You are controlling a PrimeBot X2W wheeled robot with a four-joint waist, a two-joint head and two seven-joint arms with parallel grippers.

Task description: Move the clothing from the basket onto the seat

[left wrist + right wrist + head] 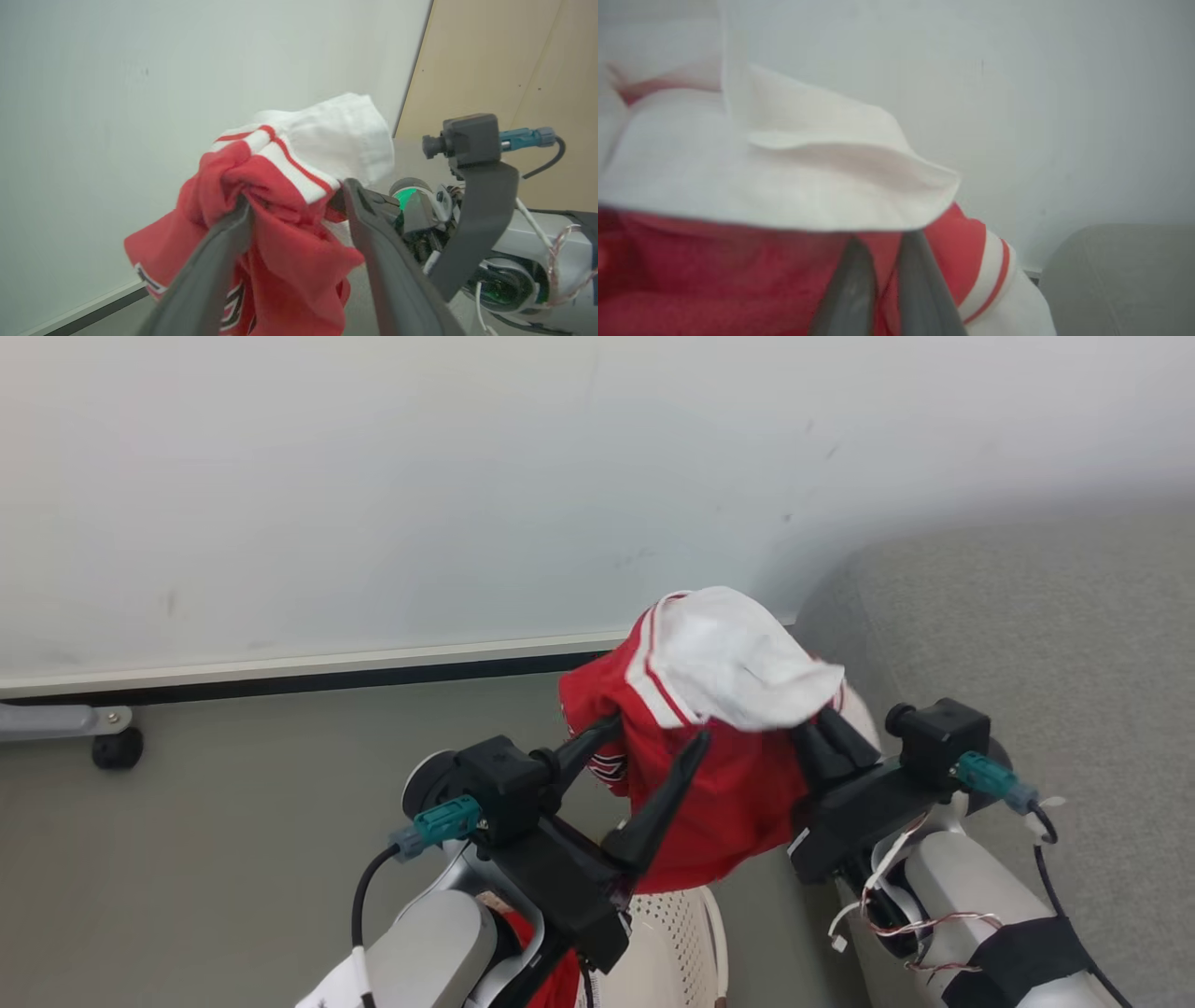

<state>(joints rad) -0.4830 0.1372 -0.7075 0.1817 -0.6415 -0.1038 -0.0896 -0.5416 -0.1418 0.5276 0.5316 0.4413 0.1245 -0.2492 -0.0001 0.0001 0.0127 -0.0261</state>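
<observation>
Clothing (719, 747) hangs bunched, clamped in right gripper (826, 733); left gripper (656, 728) stands spread apart around it. Sofa (1027, 635) lies right, nearer the right arm

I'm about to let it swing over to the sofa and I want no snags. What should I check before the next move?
1. Right claw shut on the clothing: ok.
2. Left claw open: ok, its jaws stand apart.
3. Clothing free of the left claw's fingers: not ok, it drapes against them.
4. Clothing lifted above the basket rim: ok, it is held up above the basket.
5. Seat in view on the robot's right: ok.
</observation>
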